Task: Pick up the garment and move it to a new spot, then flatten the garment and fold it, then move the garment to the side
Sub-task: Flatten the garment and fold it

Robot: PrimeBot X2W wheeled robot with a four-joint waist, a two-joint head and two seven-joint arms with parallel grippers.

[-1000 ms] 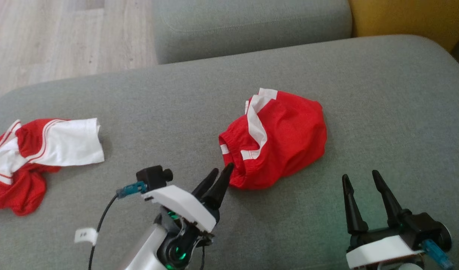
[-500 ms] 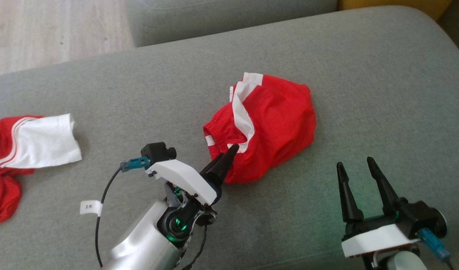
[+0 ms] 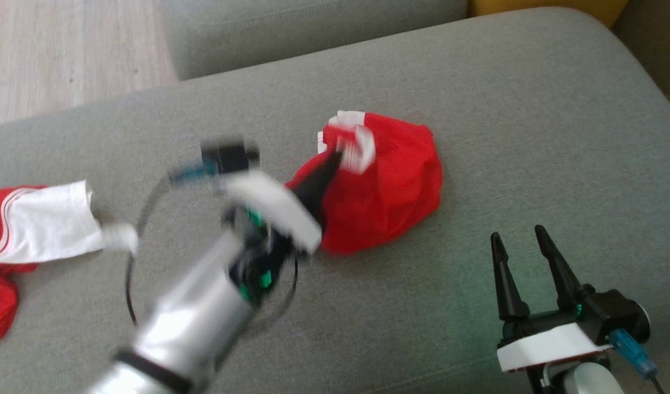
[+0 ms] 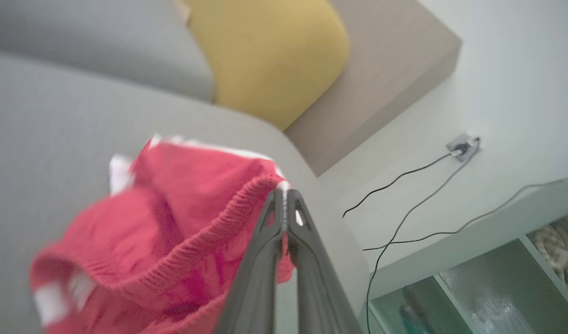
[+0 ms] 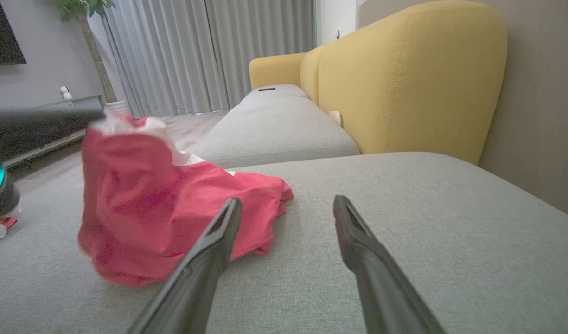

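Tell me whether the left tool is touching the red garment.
Touching. The left wrist view shows the left tool shut on the red garment, pinching its ribbed band.

My head camera looks steeply down on the grey seat (image 3: 504,109), with the garment (image 3: 389,186) near mid-frame. My left wrist camera sits right up against that garment, facing the far-right wall (image 4: 497,69). My right wrist camera rides low over the seat, looking far along it, garment to its left.
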